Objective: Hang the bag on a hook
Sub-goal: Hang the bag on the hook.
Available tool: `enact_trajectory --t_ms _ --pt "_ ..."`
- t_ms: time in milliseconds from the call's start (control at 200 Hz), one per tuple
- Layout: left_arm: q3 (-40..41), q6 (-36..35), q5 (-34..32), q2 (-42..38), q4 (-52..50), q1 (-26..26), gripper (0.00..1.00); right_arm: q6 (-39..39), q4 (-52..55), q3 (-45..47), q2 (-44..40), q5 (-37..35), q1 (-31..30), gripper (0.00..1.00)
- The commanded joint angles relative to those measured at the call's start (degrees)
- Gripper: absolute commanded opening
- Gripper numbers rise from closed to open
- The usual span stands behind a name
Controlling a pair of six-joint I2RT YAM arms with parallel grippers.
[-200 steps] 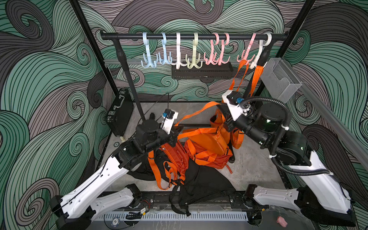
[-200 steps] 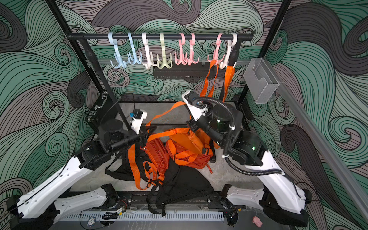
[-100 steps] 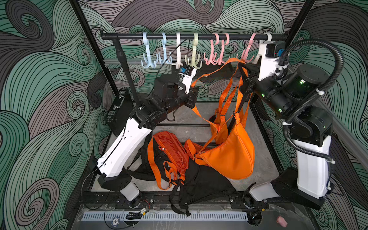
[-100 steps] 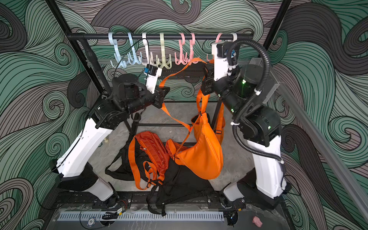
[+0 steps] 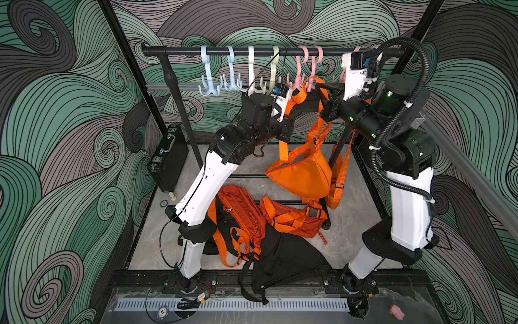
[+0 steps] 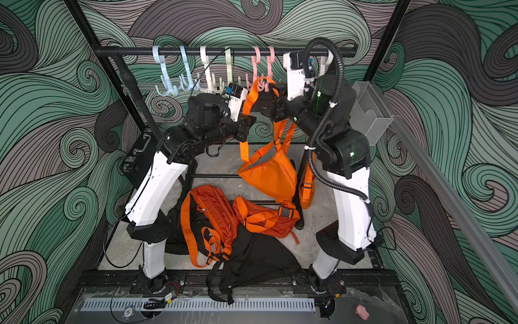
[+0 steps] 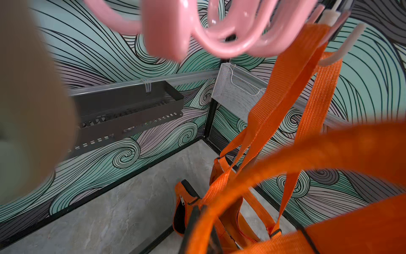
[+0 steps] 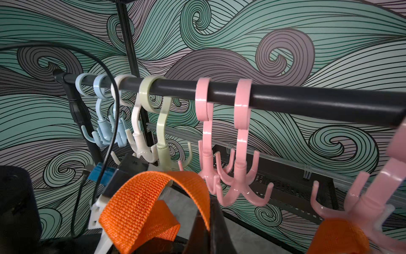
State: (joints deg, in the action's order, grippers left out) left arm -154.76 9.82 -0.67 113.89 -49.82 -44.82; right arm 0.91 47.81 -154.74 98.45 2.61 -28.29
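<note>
The orange bag point(image 5: 302, 174) point(image 6: 269, 174) hangs in the air by its strap. My left gripper point(image 5: 293, 112) point(image 6: 249, 116) and right gripper point(image 5: 325, 96) point(image 6: 265, 102) are each shut on the strap, close together. Between them the strap arches into a loop point(image 5: 311, 82) point(image 8: 153, 193) right at the prongs of two pink hooks point(image 5: 307, 80) point(image 8: 239, 178) on the black rail point(image 8: 285, 99). In the left wrist view the hooks point(image 7: 197, 28) sit just above the blurred strap point(image 7: 285, 158). I cannot tell whether the loop rests on a prong.
Another orange bag point(image 5: 339, 179) hangs from a white hook at the rail's right end. On the floor lie an orange backpack point(image 5: 241, 207), an orange waist bag point(image 5: 291, 216) and a black bag point(image 5: 286, 258). A black case point(image 5: 168, 157) leans at left; a wire basket point(image 6: 370, 112) hangs at right.
The bag has been lifted off the floor. Since then the two grippers have come together, bunching the strap into a loop under the pink hooks, and the bag hangs higher.
</note>
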Motion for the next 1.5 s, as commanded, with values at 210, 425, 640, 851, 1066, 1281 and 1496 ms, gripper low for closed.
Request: enact_trajectory --t_ms 210,425,640,851,1066,1281,1496 --pt "-3.2 2.0 -1.6 2.8 2.4 -0.1 0.0 6.5 -4.7 -3.0 2.4 7.9 5.5 0.0" --pt "-3.6 3.2 -7.8 3.9 5.4 0.9 0.0 8.0 -6.3 -3.7 4.4 7.9 6.1 0.0" --pt "-3.7 3.5 -10.6 4.5 7.9 1.0 0.0 8.9 -7.1 -3.3 4.5 6.4 7.0 0.0" --pt "-3.4 3.5 -13.1 5.7 6.0 0.6 0.0 9.6 -7.3 1.8 2.9 4.4 7.3 0.0" --pt "-2.2 -0.2 -19.3 5.2 7.6 -2.2 0.0 11.1 -11.0 10.1 -0.8 4.3 7.3 0.0" --pt "0.0 -1.1 -21.7 5.0 7.2 -3.2 0.0 11.6 -14.2 17.9 -4.2 4.2 7.5 0.0" --pt "2.0 -1.2 -23.9 3.9 7.1 -2.9 0.0 11.2 -14.7 19.1 -5.2 5.0 7.5 0.0"
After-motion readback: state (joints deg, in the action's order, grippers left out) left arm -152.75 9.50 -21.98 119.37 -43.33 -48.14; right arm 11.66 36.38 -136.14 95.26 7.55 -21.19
